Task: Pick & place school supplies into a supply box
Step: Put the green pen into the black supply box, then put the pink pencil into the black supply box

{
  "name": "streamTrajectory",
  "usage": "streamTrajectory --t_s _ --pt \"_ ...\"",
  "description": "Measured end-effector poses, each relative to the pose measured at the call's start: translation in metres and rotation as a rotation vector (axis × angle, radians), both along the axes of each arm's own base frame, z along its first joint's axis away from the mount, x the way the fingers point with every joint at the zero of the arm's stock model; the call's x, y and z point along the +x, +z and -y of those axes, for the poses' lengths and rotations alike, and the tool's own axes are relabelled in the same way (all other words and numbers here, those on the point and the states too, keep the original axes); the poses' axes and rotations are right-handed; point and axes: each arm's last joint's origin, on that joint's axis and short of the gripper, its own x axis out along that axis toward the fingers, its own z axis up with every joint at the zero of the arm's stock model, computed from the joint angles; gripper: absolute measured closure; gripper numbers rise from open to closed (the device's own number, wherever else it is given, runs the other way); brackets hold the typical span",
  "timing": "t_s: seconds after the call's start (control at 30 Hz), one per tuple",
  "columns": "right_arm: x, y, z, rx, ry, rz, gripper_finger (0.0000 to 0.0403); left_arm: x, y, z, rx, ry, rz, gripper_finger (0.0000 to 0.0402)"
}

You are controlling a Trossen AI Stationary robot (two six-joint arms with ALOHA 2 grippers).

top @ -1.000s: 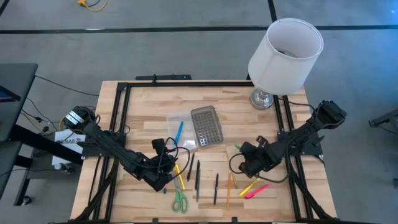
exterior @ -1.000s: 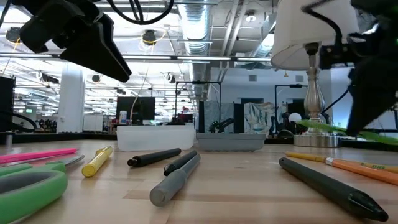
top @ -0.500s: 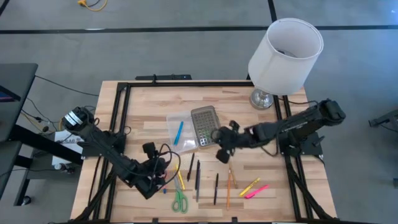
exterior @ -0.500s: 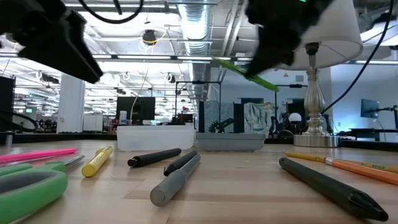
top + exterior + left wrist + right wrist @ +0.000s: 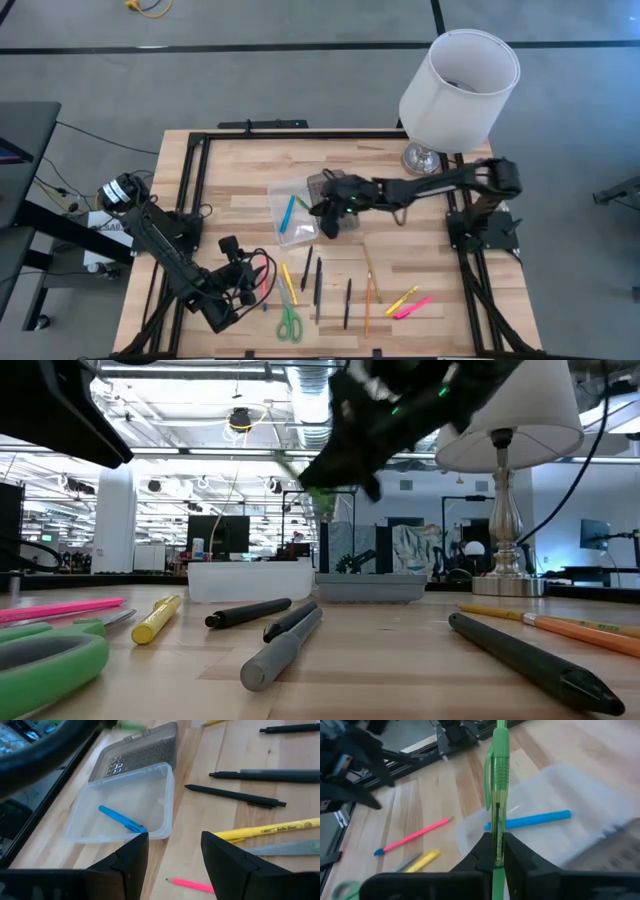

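The right gripper point(image 5: 496, 851), clamped on a green pen point(image 5: 498, 780), has swung left over the clear box point(image 5: 295, 212); release seems next; the left gripper point(image 5: 172, 854), open, has retreated near-left

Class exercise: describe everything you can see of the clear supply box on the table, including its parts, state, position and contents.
The supply box is a small rectangular tray of clear plastic with rounded corners. Its grey lid, textured with a grid of dots, lies hinged open flat beside it on the wooden table. It sits upright near the table's middle. One blue pen lies slanted inside. The right end effector holds a green pen above it; nothing grips the box.
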Motion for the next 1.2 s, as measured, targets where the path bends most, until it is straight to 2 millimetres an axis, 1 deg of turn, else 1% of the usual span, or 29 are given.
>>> streamTrajectory --t_s 0.1,0.23,0.37,0.43,0.57,0.8,0.87,0.93,1.0,1.1,1.2 --pt "0.02 -0.011 0.009 0.024 0.014 -0.007 0.0391 0.0 0.0 0.0 -0.01 0.007 0.007 0.0223" --pt "0.039 -0.028 0.018 0.055 0.02 -0.056 0.0387 0.0 0.0 0.0 -0.015 0.012 0.011 0.0223" --pt "0.052 -0.03 0.023 0.081 0.028 -0.055 0.0369 0.0 0.0 0.0 -0.015 0.012 0.011 0.0223" --pt "0.051 -0.032 0.024 0.088 0.027 -0.088 0.0357 0.0 0.0 0.0 -0.015 0.012 0.011 0.0223" --pt "0.051 -0.031 0.026 0.087 0.019 -0.101 0.034 0.0 0.0 0.0 -0.016 0.014 0.008 0.0223" --pt "0.05 -0.032 0.026 0.08 0.023 -0.119 0.0336 0.0 0.0 0.0 -0.029 0.024 0.017 0.0223" --pt "0.049 -0.032 0.023 0.052 0.049 -0.128 0.0335 0.0 0.0 0.0 -0.046 0.033 0.021 0.0223" --pt "0.045 -0.027 0.016 0.007 0.095 -0.144 0.0335 0.0 -0.001 0.0 -0.078 0.042 0.009 0.0223" --pt "0.043 -0.018 0.006 -0.054 0.16 -0.131 0.0335 -0.001 -0.002 0.001 -0.122 0.049 -0.019 0.0223" --pt "0.034 -0.006 -0.013 -0.141 0.249 -0.166 0.0335 -0.001 -0.004 0.003 -0.188 0.047 -0.079 0.0223" --pt "0.024 0.008 -0.033 -0.247 0.265 -0.196 0.0335 -0.001 -0.007 0.005 -0.224 0.043 -0.118 0.0223"
